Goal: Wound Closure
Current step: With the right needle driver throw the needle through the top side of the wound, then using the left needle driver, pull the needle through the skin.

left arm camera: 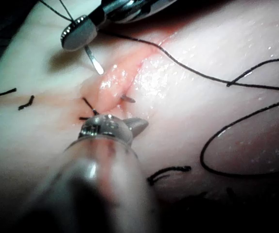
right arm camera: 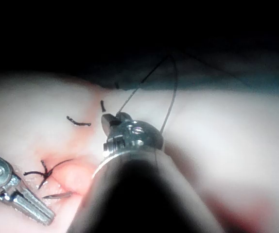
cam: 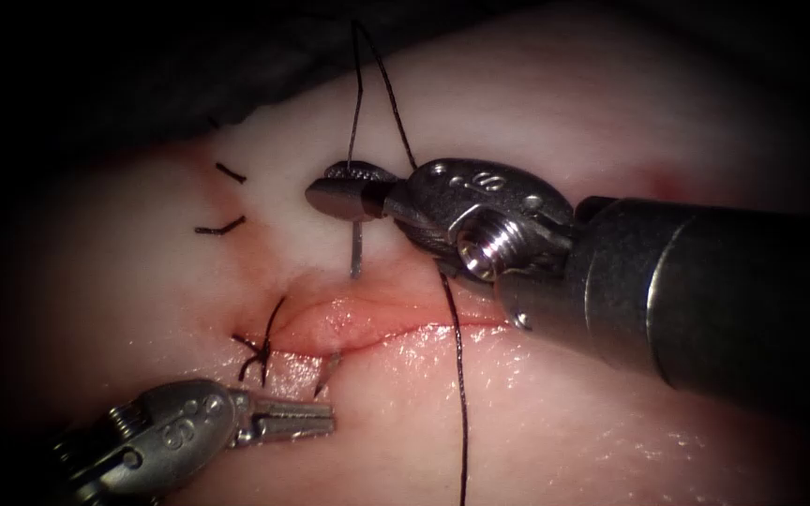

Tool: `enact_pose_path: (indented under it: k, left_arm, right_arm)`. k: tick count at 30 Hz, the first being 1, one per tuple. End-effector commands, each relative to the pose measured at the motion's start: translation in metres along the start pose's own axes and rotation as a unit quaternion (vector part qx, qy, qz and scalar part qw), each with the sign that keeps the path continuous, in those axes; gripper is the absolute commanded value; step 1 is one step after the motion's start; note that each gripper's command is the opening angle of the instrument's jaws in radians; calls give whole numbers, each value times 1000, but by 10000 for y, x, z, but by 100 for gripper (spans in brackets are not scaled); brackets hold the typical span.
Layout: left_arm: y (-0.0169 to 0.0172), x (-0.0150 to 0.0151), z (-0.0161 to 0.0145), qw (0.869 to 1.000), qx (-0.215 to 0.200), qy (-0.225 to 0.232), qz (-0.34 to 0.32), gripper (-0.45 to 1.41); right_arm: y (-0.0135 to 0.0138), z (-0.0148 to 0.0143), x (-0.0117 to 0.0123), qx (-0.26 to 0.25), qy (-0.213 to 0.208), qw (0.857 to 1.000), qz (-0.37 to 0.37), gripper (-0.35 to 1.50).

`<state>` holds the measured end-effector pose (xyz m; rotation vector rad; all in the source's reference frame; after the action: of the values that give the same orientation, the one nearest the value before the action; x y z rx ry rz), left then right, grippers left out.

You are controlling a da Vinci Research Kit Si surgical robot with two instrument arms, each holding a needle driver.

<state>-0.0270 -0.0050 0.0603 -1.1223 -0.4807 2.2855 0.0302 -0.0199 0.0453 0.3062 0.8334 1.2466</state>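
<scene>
Tissue, a pale pink slab of pork belly (cam: pixel 611 440), has the needle through its cut. Right arm's steel hand (cam: pixel 344 192) is clamped on the thin curved needle (cam: pixel 356 248) near its tail, above the cut. Tip (cam: pixel 328 373) pokes out below, just beside the left arm's closed, empty hand (cam: pixel 316 419), so left is nearer.

Surgical training bench, lab setup: pork tissue (cam: pixel 564 412) w/ cut, stitched thread (cam: pixel 461 394), dark cloth (cam: pixel 189 66) behind.

Black thread (cam: pixel 459 375) — pale pink tissue (cam: pixel 611 440), red-tinged cut (cam: pixel 367 323) — silver-grey needle (cam: pixel 356 251)
</scene>
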Motion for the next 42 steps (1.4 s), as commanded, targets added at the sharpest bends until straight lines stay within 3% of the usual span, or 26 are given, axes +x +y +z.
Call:
enact_pose_path:
  k: [1,4,7,11,15,18,19,20,23,28,32,36,42]
  left_arm:
    - [-7,5,5,1000,2,1,2,-45]
    - [-10,4,4,1000,1,1,2,-45]
    - [-13,7,6,1000,1,1,0,-45]
    - [-18,11,8,1000,1,1,-2,-45]
    - [-20,15,7,1000,0,1,-5,-45]
    - [-19,15,3,1000,-1,1,1,-45]
    - [-19,15,-2,1000,-1,6,28,-45]
    - [-20,15,-5,999,-1,16,42,-45]
    - [-21,14,-14,993,-10,57,106,-35]
    - [-22,20,-20,978,-28,108,178,-8]
    - [-21,25,-11,968,-34,125,215,4]
    - [-21,34,3,962,-47,143,228,27]
    - [-20,49,19,958,-47,167,230,27]
  right_arm:
    - [-5,10,11,-6,-10,1000,14,-35]
    - [-7,12,1,15,-43,996,74,-35]
    - [-15,15,-16,63,-75,984,150,-35]
    - [-29,11,-33,93,-92,975,179,-35]
    - [-46,2,-35,110,-94,972,186,-35]
    - [-39,-2,-27,128,-61,970,195,-33]
    - [-31,-4,-22,142,-36,969,199,78]
    - [-24,-6,-19,147,-32,969,196,99]
    - [-5,-11,-13,156,-22,969,189,126]
    - [35,-20,-10,165,-27,972,165,135]
    - [54,-26,-8,170,-31,971,162,133]
    - [65,-33,-9,171,-34,972,160,130]
    - [65,-34,-11,171,-27,972,159,126]
